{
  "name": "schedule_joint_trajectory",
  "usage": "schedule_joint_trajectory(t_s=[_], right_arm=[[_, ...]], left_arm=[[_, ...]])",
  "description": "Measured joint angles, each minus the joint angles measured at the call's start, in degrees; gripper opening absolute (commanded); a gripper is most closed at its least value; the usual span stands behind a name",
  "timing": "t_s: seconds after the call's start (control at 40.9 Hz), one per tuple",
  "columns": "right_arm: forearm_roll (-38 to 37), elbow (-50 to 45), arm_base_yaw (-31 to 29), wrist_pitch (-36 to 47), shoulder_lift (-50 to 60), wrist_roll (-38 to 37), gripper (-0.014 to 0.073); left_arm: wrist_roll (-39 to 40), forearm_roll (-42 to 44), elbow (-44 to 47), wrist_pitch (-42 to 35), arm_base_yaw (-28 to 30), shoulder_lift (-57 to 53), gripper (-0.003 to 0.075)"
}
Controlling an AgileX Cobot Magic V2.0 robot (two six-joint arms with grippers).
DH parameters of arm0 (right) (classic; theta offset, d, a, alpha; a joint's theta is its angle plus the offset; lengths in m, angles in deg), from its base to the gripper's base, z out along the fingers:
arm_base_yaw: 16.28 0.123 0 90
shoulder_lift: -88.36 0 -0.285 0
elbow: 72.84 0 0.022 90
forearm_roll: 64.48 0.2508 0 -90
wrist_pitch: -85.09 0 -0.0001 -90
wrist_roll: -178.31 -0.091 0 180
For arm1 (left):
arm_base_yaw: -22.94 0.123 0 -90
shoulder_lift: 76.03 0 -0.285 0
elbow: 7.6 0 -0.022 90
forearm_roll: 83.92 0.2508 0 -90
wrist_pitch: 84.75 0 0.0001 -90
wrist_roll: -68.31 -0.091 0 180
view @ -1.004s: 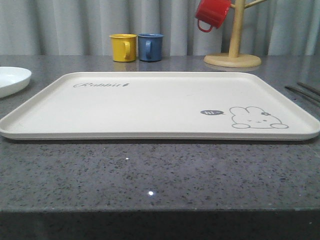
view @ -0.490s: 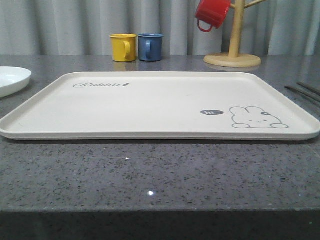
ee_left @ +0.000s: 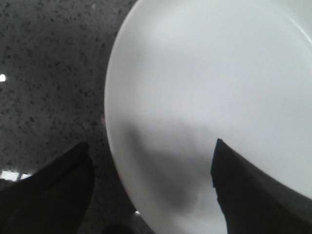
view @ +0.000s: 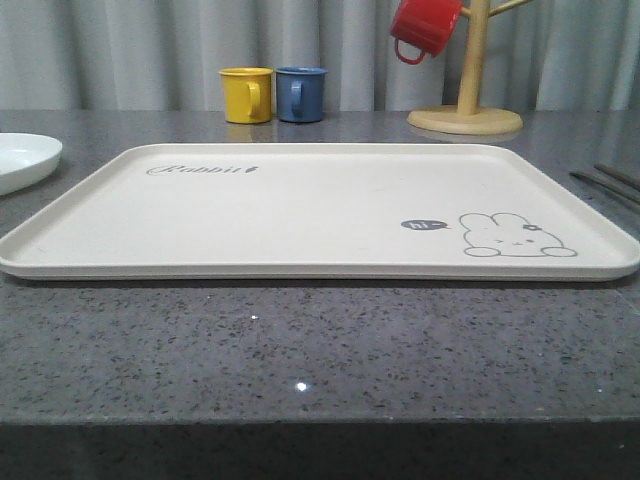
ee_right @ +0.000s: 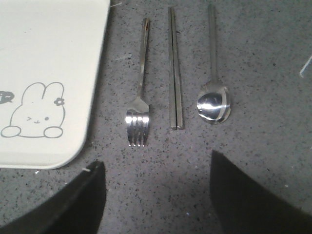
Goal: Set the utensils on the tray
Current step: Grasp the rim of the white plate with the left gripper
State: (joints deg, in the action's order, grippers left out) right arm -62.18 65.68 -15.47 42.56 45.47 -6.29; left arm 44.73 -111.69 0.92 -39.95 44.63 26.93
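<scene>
Fork (ee_right: 138,105), chopsticks (ee_right: 175,73), spoon (ee_right: 213,100) beside tray (ee_right: 73,58), right claw (ee_right: 156,195) spread above, left claw (ee_left: 151,195) spread over plate (ee_left: 204,87)

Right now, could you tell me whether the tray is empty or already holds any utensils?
Empty. The tray shows only its printed rabbit; the fork, chopsticks and spoon lie on the counter beside it.
</scene>
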Motion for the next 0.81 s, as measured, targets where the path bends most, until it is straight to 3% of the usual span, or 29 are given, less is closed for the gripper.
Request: schedule_joint_trajectory(t_s=[0.122,0.465,0.808], right_arm=[[0.0,0.0,0.0,0.0,0.0,0.0,0.0489],[0.0,0.0,0.0,0.0,0.0,0.0,0.0489],[0.0,0.0,0.0,0.0,0.0,0.0,0.0489]], left_arm=[[0.0,-0.13,-1.39,-0.84,0.0,1.75,0.0446],[0.0,-0.13,-2.37,-1.06,0.26,3.24,-0.0013],[-0.09,-0.71,-5.51,2.73,0.16,2.53,-0.0018]])
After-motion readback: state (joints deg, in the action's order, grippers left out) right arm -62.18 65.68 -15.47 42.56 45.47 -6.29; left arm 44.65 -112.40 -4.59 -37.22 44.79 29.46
